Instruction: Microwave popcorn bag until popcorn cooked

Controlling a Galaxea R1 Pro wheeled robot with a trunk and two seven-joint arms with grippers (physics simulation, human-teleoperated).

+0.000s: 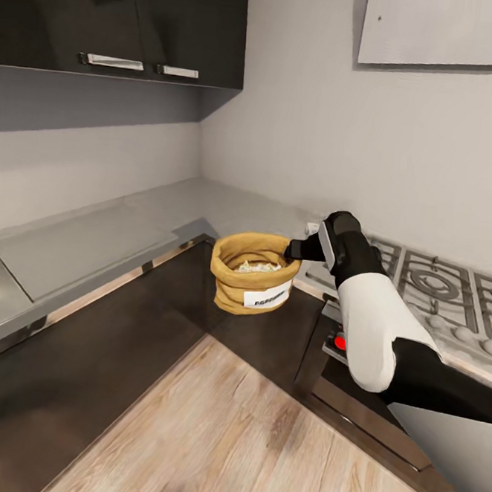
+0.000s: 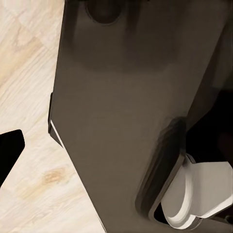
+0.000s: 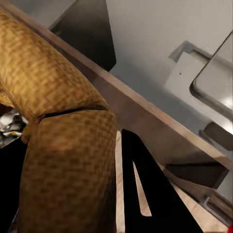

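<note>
Here the popcorn bag (image 1: 251,274) is held clear of the grey tabletop (image 1: 113,234), in front of the dark cabinets, its rolled rim clamped between the right gripper's (image 1: 290,251) fingers (image 3: 145,194). Pale popcorn (image 1: 258,266) is seen inside. The left fingers' state cannot be told.

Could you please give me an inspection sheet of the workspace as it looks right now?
Surface: grey countertop along the corner walls.
Job's things: popcorn bag held up in front of the counter corner, open, with pale popcorn inside and its label facing out.
Clutter: nothing seen.
Grippers: right gripper pinches the bag's rim; left gripper state cannot be told.
Cables: nothing seen.
Surroundings: gas hob to the right, dark wall cabinets above, wooden floor below.
</note>
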